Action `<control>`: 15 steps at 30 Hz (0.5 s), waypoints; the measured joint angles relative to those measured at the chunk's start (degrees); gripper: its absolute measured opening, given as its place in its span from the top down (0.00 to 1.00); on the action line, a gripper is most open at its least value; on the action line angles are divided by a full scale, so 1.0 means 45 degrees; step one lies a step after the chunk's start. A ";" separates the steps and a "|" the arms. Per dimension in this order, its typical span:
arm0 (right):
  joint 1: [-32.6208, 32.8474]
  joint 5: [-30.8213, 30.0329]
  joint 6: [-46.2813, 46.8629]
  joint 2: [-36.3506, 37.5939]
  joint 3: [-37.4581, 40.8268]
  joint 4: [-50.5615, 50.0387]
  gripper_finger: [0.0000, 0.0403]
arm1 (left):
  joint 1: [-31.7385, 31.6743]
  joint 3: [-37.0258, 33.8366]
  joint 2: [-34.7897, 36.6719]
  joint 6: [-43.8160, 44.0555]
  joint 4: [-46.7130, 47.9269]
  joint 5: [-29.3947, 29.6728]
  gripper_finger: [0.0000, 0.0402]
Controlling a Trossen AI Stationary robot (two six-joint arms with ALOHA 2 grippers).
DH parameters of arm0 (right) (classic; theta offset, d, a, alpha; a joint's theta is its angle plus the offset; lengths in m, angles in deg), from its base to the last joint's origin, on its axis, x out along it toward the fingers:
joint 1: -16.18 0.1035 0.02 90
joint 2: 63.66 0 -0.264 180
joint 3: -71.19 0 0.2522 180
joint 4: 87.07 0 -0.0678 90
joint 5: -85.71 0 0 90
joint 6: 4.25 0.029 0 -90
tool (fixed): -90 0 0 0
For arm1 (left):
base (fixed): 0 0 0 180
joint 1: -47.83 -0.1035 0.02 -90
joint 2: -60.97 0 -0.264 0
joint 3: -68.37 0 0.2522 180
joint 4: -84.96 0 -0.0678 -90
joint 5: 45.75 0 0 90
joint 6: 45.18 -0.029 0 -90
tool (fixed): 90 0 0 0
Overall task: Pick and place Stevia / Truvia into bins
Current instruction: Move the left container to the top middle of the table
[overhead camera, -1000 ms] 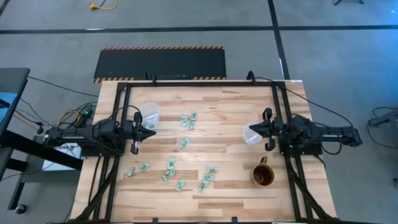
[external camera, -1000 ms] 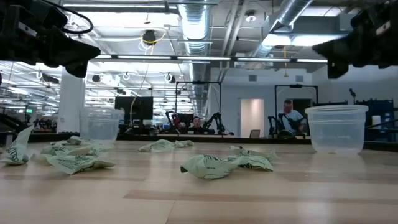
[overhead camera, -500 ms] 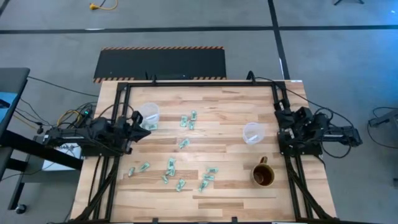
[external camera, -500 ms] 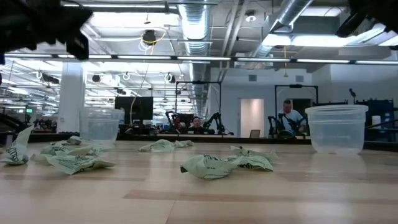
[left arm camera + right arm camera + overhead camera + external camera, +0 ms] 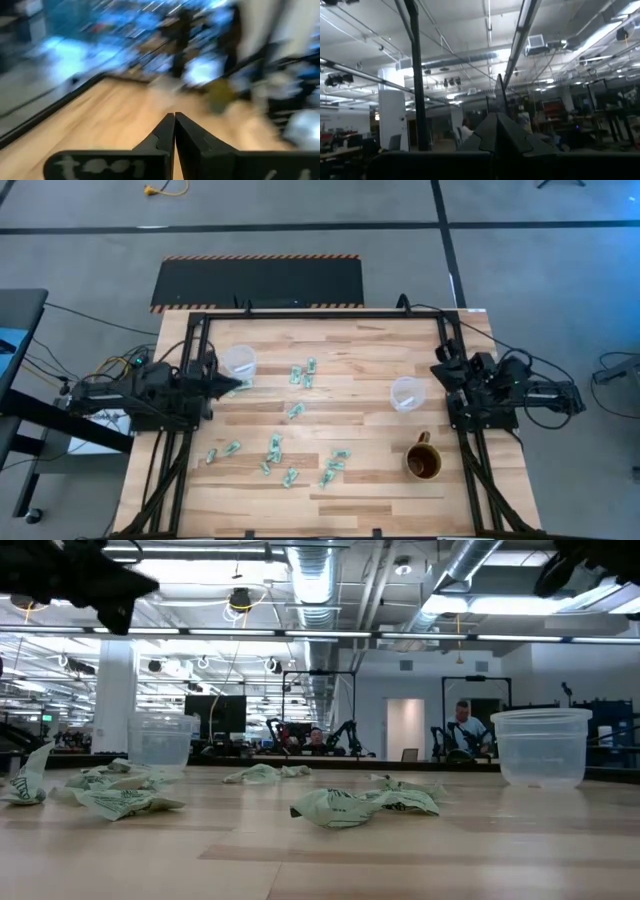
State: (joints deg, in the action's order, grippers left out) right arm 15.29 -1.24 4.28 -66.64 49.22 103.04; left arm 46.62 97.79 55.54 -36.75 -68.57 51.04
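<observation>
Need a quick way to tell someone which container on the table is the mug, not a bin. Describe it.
Start at the wooden table in the high view and go to its near edge on the right arm's side. The brown mug stands there, just nearer than the right clear cup. It is opaque and dark with a handle, while both cups are see-through and handleless.

A brown mug [image 5: 422,462] with a handle stands upright on the wooden table [image 5: 350,395], nearer the right arm's shut jaws than the left's. Beyond the table's far edge lies a black mat [image 5: 258,282] with striped borders. A person [image 5: 465,730] sits in the room behind.
</observation>
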 joint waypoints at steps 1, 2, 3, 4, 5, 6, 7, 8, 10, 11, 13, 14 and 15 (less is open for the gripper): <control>0.0000 -0.0021 0.0000 0.0000 0.0000 -0.0180 1.00 | -0.0015 0.0298 -0.0298 0.0278 0.0376 0.0468 1.00; 0.0000 -0.0041 0.0000 -0.0003 0.0000 -0.0325 1.00 | -0.0010 0.0627 -0.0598 0.0558 0.0752 0.0783 1.00; 0.0000 -0.0078 -0.0003 0.0000 0.0000 -0.0418 1.00 | -0.0010 0.0913 -0.0905 0.0757 0.1043 0.0893 1.00; -0.0005 -0.0083 -0.0003 0.0000 0.0000 -0.0486 1.00 | -0.0007 0.1140 -0.1280 0.0934 0.0985 0.0972 1.00; -0.0005 -0.0087 -0.0005 0.0000 -0.0005 -0.0555 1.00 | -0.0005 0.1350 -0.1704 0.1117 0.0773 0.1068 1.00; -0.0005 -0.0087 -0.0005 0.0000 -0.0005 -0.0578 1.00 | 0.0000 0.1527 -0.2077 0.1275 0.0643 0.1214 1.00; -0.0005 -0.0088 0.0000 0.0000 -0.0005 -0.0568 1.00 | 0.0000 0.1656 -0.2437 0.1382 0.0669 0.1492 1.00; -0.0005 -0.0092 0.0000 0.0000 -0.0010 -0.0555 1.00 | 0.0000 0.1795 -0.2908 0.1505 0.0687 0.1910 1.00; -0.0005 -0.0092 0.0000 0.0000 -0.0010 -0.0555 1.00 | -0.0005 0.2096 -0.3921 0.1679 0.0672 0.2927 1.00; -0.0005 -0.0101 0.0000 0.0000 -0.0010 -0.0547 1.00 | -0.0005 0.2278 -0.4425 0.1728 0.0786 0.3374 1.00; -0.0005 -0.0112 0.0000 0.0000 -0.0010 -0.0550 1.00 | -0.0050 0.2862 -0.5592 0.1744 0.0932 0.3927 1.00; -0.0005 -0.0113 0.0005 0.0000 -0.0010 -0.0545 1.00 | -0.0153 0.3244 -0.6169 0.1745 0.1119 0.3971 1.00; -0.0003 -0.0117 0.0005 0.0000 -0.0010 -0.0545 1.00 | -0.0291 0.3692 -0.6765 0.1749 0.1510 0.3931 1.00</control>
State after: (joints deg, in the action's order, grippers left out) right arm 15.28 -1.76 4.30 -66.64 49.18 100.58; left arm 45.31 114.41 25.10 -28.88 -61.78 68.73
